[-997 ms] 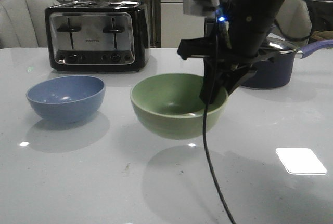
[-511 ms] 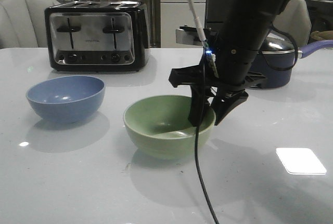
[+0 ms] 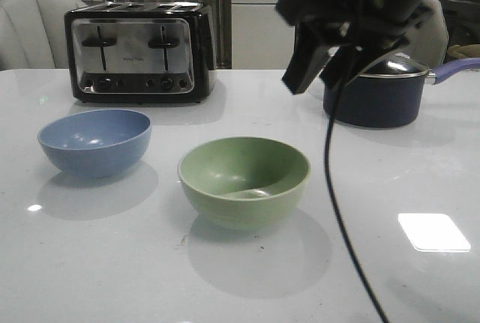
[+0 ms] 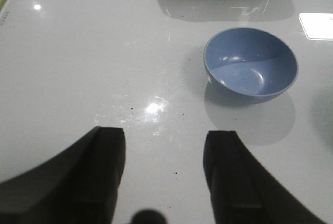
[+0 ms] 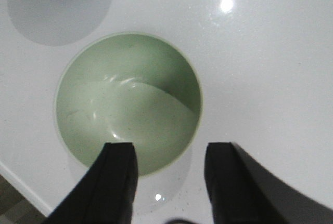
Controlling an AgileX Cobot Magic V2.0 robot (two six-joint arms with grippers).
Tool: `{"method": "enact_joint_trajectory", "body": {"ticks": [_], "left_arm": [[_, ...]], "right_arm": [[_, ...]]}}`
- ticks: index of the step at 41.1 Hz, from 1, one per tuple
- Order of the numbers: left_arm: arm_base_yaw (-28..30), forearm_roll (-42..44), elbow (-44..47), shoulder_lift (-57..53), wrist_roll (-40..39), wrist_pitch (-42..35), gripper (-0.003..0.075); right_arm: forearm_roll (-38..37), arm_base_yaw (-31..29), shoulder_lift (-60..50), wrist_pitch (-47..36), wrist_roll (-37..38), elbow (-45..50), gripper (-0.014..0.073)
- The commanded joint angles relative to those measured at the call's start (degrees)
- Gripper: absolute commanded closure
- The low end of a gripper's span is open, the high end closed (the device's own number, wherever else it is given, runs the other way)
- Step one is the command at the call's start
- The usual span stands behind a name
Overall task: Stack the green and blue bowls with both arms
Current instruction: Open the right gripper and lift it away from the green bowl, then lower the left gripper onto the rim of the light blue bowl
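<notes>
The sage green bowl (image 3: pixel 244 179) stands upright on the white table (image 3: pixel 112 263), empty; it also shows in the right wrist view (image 5: pixel 127 102). The dusty blue bowl (image 3: pixel 95 142) stands apart to its left, also in the left wrist view (image 4: pixel 251 62). My right gripper (image 3: pixel 319 68) is open and empty, raised well above the green bowl's right side; in its wrist view (image 5: pixel 169 154) the fingers straddle the bowl's rim from above. My left gripper (image 4: pixel 164 143) is open and empty over bare table, short of the blue bowl. The left arm is out of the front view.
A black-and-chrome toaster (image 3: pixel 139 52) stands at the back left. A dark navy saucepan (image 3: pixel 375 94) with a purple handle stands at the back right, behind my right gripper. A cable (image 3: pixel 337 180) hangs from the right arm to the table's front edge.
My right gripper set the green bowl down on the table, let go of it and rose up and to the right. The blue bowl has not moved.
</notes>
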Motion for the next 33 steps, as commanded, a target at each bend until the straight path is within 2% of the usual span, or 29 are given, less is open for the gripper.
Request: {"method": "enact_joint_trajectory", "body": {"ticks": [1,17,26,33], "left_arm": [[-0.2,-0.4,-2.1,0.3,-0.1,-4.7,0.0319],[-0.2,-0.3,-2.1,0.4,-0.1,-6.4,0.0319],[-0.2,-2.6,-2.5,5.5,0.0,-7.3,0.0319],[-2.1,-4.6,-6.1,13.2,4.8,-5.9,0.0315]], "right_arm": [[0.8,0.0,-10.9,-4.0,-1.4,3.2,0.0167],[-0.1,0.0,-36.9,-0.5,-1.5,17.3,0.0167],[-0.1,0.0,-43.7,4.4,-1.5,20.4,0.0167],[-0.1,0.0,-44.5,5.9,-1.5,20.5,0.0167]]}}
